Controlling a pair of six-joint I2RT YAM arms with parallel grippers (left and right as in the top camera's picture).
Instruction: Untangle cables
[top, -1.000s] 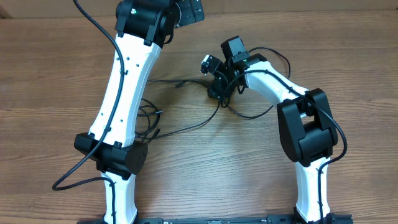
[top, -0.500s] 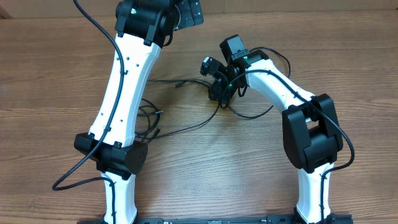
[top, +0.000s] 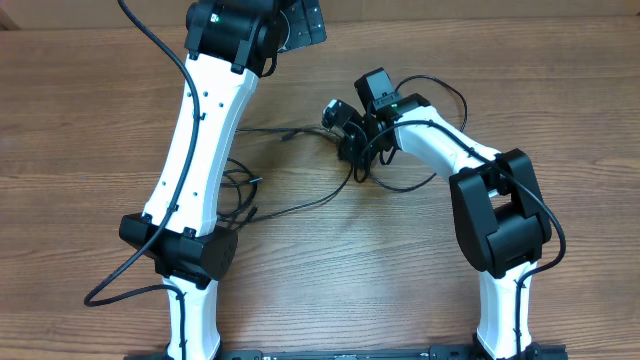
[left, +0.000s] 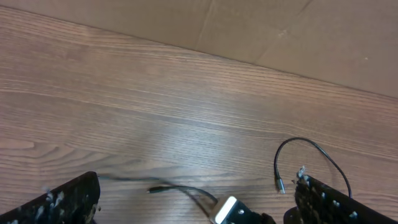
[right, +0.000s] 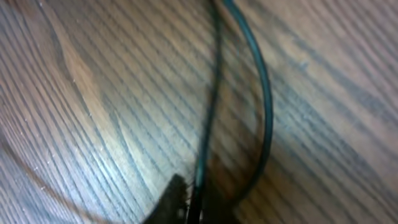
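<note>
Cables (top: 300, 205) lie in loose loops on the table (top: 80, 150), between the two arms. The right gripper (top: 349, 150) is low on them near the middle; it is all but clenched. The left gripper (left: 196, 198) hangs above the far edge, released, fingers wide apart.

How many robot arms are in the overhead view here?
2. The left arm stretches to the far side, its jaws away from the cables; the right arm bends inward, its jaws down at the cables near the centre. None seems hidden.
</note>
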